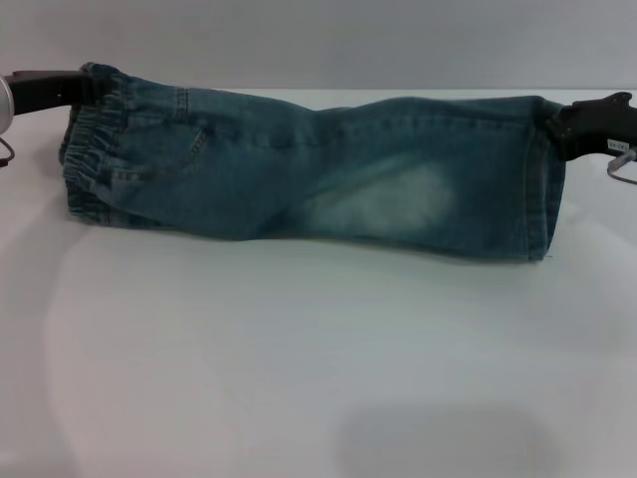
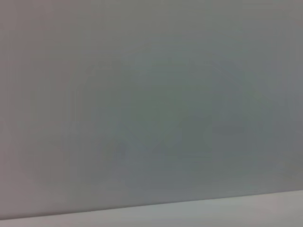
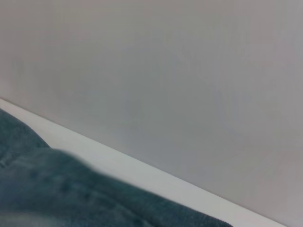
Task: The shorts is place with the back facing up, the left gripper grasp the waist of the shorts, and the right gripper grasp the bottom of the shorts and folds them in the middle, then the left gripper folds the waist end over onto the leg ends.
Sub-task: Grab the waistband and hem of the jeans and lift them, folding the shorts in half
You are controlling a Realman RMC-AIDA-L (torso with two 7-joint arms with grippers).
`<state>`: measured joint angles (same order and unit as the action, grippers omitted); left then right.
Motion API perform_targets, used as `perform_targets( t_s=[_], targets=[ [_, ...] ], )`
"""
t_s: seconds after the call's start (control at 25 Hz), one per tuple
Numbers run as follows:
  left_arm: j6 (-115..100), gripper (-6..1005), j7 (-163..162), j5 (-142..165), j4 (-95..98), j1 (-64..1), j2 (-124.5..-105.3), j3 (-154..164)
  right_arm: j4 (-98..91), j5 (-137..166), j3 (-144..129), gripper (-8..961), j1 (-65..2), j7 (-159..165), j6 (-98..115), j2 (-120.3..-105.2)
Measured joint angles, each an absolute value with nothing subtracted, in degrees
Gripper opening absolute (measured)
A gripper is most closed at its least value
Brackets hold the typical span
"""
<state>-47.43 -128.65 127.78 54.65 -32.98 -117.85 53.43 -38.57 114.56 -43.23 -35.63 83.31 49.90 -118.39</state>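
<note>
My left gripper [image 1: 88, 85] pinches the waist [image 1: 85, 149] at its far corner. The shorts [image 1: 318, 169] stretch folded lengthwise across the table [image 1: 318, 378]. My right gripper [image 1: 559, 121] pinches the hems [image 1: 542, 179].

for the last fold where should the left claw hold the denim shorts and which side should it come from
Best at the gathered elastic waistband, at the left end of the faded blue denim shorts, which lie folded lengthwise on the white table. Approach from the robot's left, where the left claw already sits at the band's far corner. The bunched band looks thick enough to pinch, and lifting it should carry that end toward the straight leg hems by the right claw.
</note>
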Motion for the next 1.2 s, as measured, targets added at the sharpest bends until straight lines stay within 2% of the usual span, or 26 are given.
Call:
perform_targets(
  t_s=[1.2],
  targets=[
    [-43.2, 143, -127.2, 128.9, 50.6, -33.1, -117.67, 54.3, -32.5, 115.2, -45.7, -1, -39.3, 83.3, 42.0, -118.26]
  ],
)
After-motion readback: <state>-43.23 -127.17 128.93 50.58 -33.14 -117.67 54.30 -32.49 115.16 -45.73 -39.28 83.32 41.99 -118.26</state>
